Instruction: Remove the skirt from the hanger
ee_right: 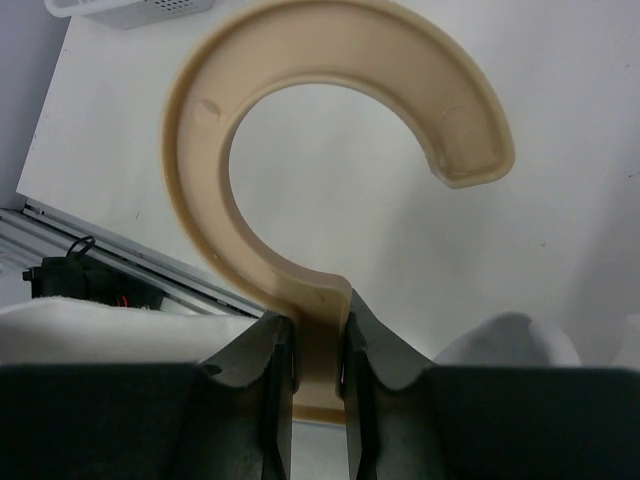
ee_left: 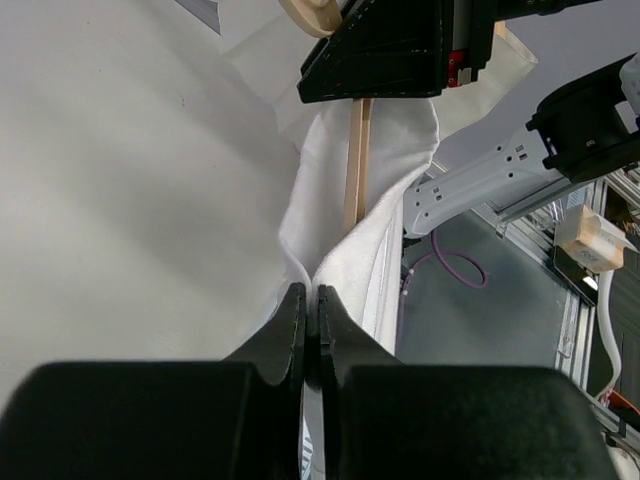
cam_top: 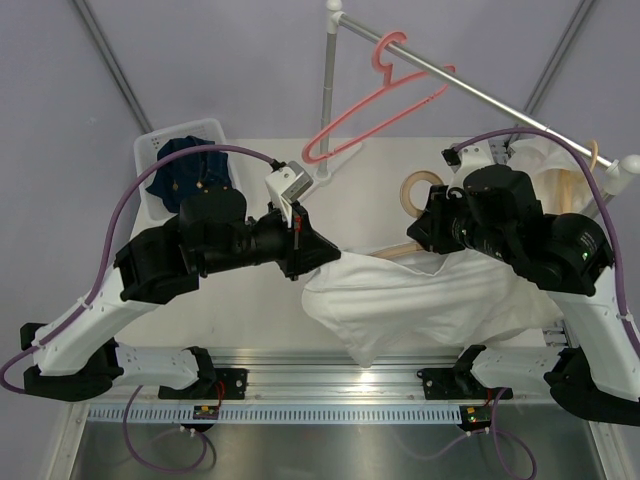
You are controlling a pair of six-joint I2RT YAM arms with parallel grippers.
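No writing, brand, number or sign can be read in any of the three views. The small red tag (cam_top: 297, 226) on the left gripper (cam_top: 322, 250) is too small to make out (no letters show on it). The same goes for the little circuit boards (cam_top: 207, 411) under the metal rail (cam_top: 330, 362) at the near edge of the table.

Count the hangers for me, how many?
3: pink hanger on the rail; beige hanger clamped in the right pincer; another beige hook at far right, mostly hidden.
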